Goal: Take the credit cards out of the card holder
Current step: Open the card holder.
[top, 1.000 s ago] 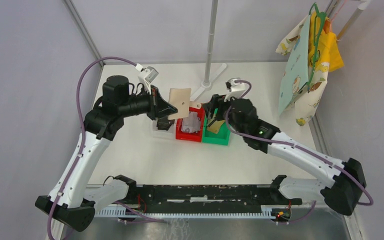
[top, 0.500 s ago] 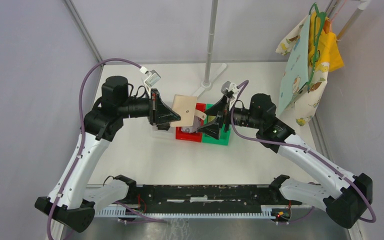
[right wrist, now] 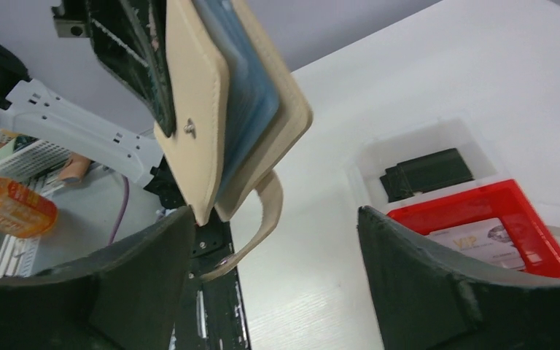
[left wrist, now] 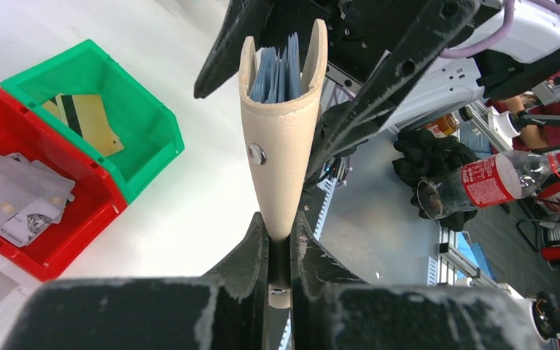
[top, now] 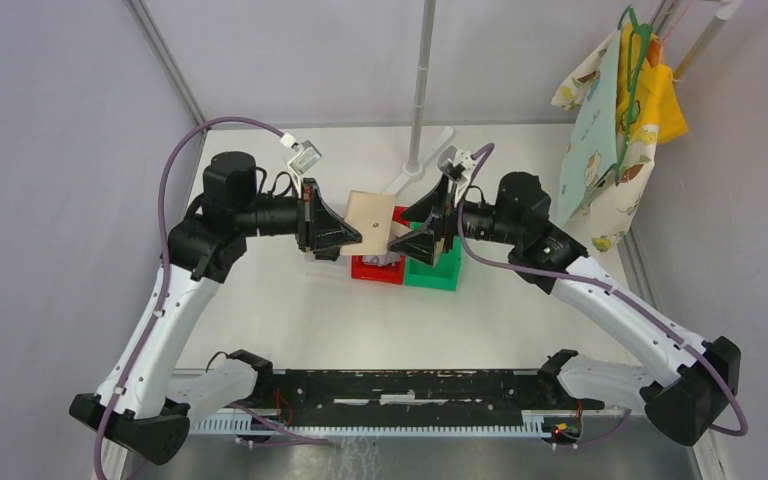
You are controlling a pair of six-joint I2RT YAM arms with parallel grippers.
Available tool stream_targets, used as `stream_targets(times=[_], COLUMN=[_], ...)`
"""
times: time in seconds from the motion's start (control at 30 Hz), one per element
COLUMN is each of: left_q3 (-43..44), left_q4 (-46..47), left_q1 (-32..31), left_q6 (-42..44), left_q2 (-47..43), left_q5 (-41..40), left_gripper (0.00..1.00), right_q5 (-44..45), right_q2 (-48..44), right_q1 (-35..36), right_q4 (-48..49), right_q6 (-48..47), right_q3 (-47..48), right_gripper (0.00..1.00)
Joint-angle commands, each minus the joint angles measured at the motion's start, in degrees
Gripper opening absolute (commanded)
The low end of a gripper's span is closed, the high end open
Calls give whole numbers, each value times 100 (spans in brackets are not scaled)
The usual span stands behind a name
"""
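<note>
Card holder (top: 368,216): aloft between both tools.
Left tool (left wrist: 281,239): at its 9 o'clock — pinched tight on its fold.
Right tool (top: 416,228): at its 3 o'clock — spread wide, empty.

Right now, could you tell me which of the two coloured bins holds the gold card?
The green bin: a gold card with a dark stripe lies in it, whereas the red bin holds silvery cards.
</note>
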Motion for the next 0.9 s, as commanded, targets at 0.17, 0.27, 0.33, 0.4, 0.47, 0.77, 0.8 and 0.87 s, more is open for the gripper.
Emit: stream_targets(times=[0.17, 0.27, 0.33, 0.4, 0.47, 0.77, 0.8, 0.87], left_q3=[223, 181, 161, 181, 189, -96, -212, -465], left_q4=[405, 392, 266, 15, -239, -933, -930, -884], left_q1=[-14, -4, -7, -11, -8, -10, -7, -10], left_q6=[117, 204, 434, 794, 1211, 2553, 2706, 3002], left_q2=[-129, -182, -194, -180, -155, -80, -128, -278], left_q5=[541, 615, 573, 398, 195, 36, -31, -237], left_gripper=[2, 2, 22, 54, 66, 76, 77, 77], right_q5=[453, 542, 618, 634, 672, 1934, 2206, 2810], right_q2=[42, -67, -147, -192, -135, 653, 823, 1149], right_q1=[-3, -2, -1, -8, 8, 1119, 1276, 1605], right_q4=[122, -83, -289, -692, -1089, -3223, -3522, -3997], right_q6=[403, 248, 55, -152, -376, -1635, -1727, -1824], right_q3=[191, 301, 449, 641, 899, 2148, 2335, 2774], right_gripper=[33, 11, 2, 0, 0, 0, 0, 0])
